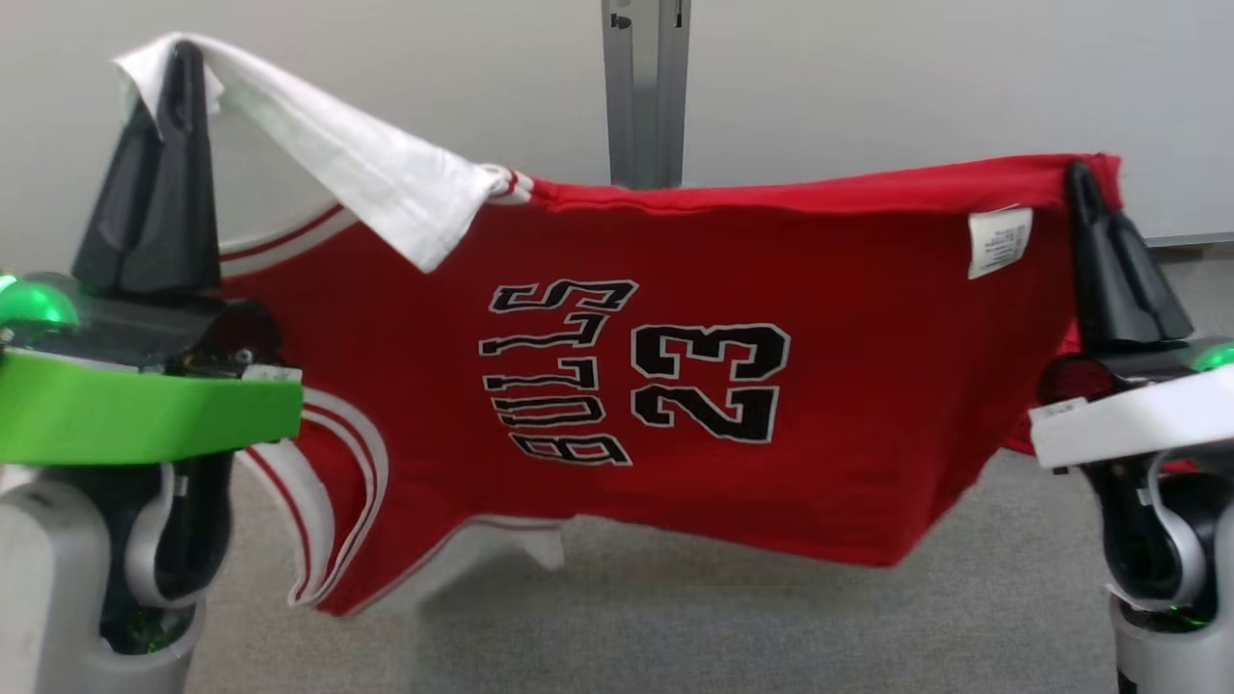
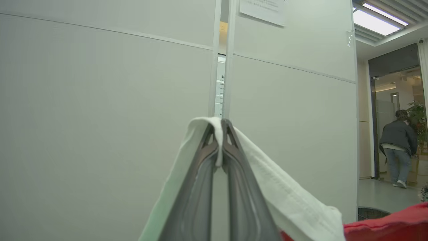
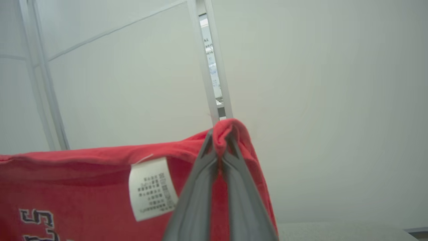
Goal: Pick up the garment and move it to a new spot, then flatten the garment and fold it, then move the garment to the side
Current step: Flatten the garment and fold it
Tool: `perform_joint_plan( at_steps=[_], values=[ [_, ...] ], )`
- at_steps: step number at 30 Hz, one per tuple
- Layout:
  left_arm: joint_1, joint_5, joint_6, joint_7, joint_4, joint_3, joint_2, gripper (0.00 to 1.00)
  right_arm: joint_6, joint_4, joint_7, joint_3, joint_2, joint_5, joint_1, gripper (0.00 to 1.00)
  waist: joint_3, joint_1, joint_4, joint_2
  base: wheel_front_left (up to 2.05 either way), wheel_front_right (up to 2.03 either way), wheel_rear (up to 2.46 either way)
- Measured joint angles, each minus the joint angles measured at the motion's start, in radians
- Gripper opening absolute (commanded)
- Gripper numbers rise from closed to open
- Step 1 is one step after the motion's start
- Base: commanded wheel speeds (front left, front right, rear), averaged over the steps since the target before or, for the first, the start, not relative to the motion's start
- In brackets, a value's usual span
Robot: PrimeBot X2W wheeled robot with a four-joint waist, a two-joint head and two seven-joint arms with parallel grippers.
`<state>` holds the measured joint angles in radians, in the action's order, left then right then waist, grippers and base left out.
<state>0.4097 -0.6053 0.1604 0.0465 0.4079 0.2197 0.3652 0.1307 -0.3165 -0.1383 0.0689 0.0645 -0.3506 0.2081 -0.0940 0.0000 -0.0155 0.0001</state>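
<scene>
Right gripper (image 3: 222, 139): two dark grey fingers pinched together on the bunched top edge of a red fabric jersey (image 3: 83, 180). White rectangular care label (image 3: 152, 189) at 8 o'clock from the tips. Pale panelled wall (image 3: 317, 100) at 12 o'clock.

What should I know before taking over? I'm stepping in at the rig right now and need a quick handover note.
Left gripper: shut on the white sleeve of the jersey.
Right gripper: shut on the red hem corner.
The jersey hangs stretched sideways between both grippers, above the grey surface.
Done: picked up.
Left: set it down at a new spot, flatten, fold, move aside.
</scene>
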Motion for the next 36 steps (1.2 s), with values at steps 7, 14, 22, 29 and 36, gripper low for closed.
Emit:
perform_joint_plan(
  at_steps=[7,14,22,29,36],
  values=[
    [0.113,0.013,0.008,0.107,0.107,0.006,0.044,0.00,0.000,-0.246,-0.115,0.049,-0.007,0.002,-0.033,0.00,-0.004,0.0000,-0.037,0.0000,0.00,0.00,0.00],
    [0.183,-0.003,-0.007,0.142,0.029,0.036,0.035,0.00,0.000,-0.214,-0.171,0.051,-0.012,-0.014,-0.021,0.00,0.049,0.0000,-0.049,0.0000,0.00,0.00,0.00],
    [0.449,0.035,-0.066,0.125,-0.261,0.062,0.022,0.00,0.000,0.112,-0.136,0.014,0.008,0.014,0.328,0.00,0.182,0.0000,-0.050,0.0000,0.00,0.00,0.00],
    [0.811,0.161,-0.118,-0.076,-0.683,0.098,-0.035,0.00,0.000,0.567,0.056,0.015,0.035,0.166,0.806,0.00,0.323,0.0000,-0.037,0.0000,0.00,0.00,0.00],
    [0.939,0.214,-0.144,-0.303,-0.979,0.105,-0.129,0.00,0.000,0.966,0.314,0.070,0.007,0.325,1.013,0.00,0.416,0.0000,-0.003,0.0000,0.00,0.00,0.00]
  ],
)
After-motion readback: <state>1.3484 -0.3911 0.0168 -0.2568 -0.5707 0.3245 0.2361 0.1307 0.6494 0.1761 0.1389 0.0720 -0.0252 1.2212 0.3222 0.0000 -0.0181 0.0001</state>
